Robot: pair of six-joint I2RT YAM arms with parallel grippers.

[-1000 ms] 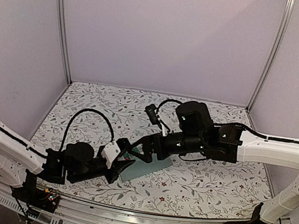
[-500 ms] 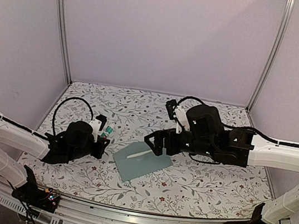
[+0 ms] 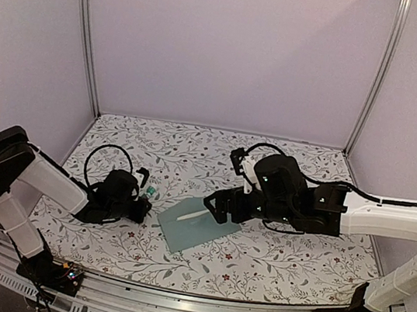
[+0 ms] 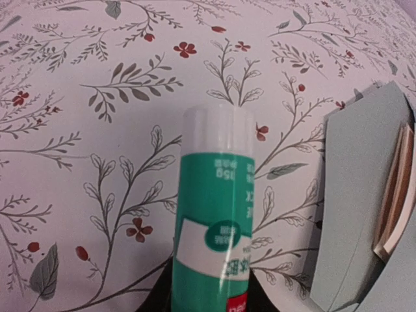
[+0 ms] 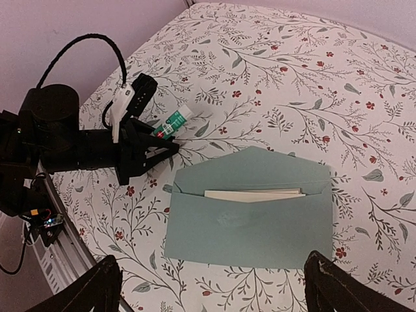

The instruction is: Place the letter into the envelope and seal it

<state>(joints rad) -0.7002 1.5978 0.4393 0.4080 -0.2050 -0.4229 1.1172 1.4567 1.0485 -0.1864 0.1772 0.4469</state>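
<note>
Left gripper (image 5: 164, 134) clamps the glue stick (image 4: 214, 214); right gripper (image 3: 215, 204) hangs wide apart, empty.
In the top view we spot the envelope (image 5: 250, 224) at 4 o'clock of the stick, flap unsealed, with the letter (image 5: 253, 194) tucked inside and only its top edge showing.

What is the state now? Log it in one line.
left gripper shut on glue stick | right gripper open above envelope | letter inside envelope | flap open
</note>
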